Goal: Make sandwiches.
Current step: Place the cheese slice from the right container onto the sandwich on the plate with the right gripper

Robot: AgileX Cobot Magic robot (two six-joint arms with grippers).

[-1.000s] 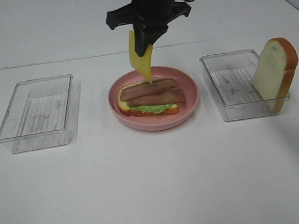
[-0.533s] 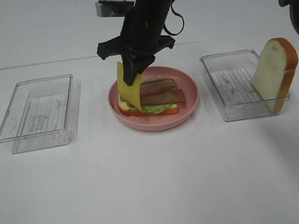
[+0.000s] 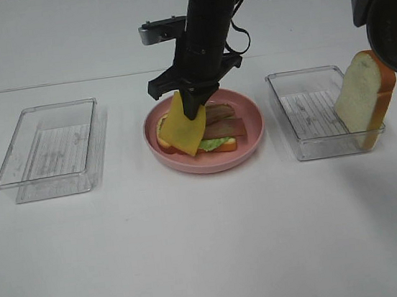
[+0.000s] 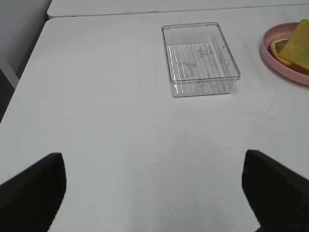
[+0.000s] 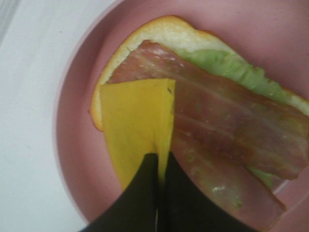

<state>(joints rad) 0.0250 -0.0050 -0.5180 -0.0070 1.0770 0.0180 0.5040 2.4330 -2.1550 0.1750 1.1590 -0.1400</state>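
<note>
An open-faced sandwich (image 3: 220, 133) lies on the pink plate (image 3: 255, 138): a bread slice (image 5: 159, 30), green lettuce (image 5: 227, 67) and bacon strips (image 5: 231, 130). My right gripper (image 3: 192, 108) hangs over the stack's left end, shut on a yellow cheese slice (image 3: 184, 130) that slants down over the bacon and the plate's left side. In the right wrist view the fingertips (image 5: 157, 162) pinch the cheese (image 5: 135, 118) at its edge. A second bread slice (image 3: 364, 95) leans upright at the right tray's right-hand end. My left gripper (image 4: 152, 157) stands open over bare table, holding nothing.
A clear plastic tray (image 3: 50, 148) sits left of the plate, also seen in the left wrist view as the clear tray (image 4: 200, 58). Another clear tray (image 3: 309, 117) sits right of the plate. The right arm (image 3: 210, 9) reaches in from the back.
The right gripper has come down and slightly left over the plate with the cheese. The slice, hanging edge-on before, now tilts flatter over the stack's left end. The left gripper is unchanged.
</note>
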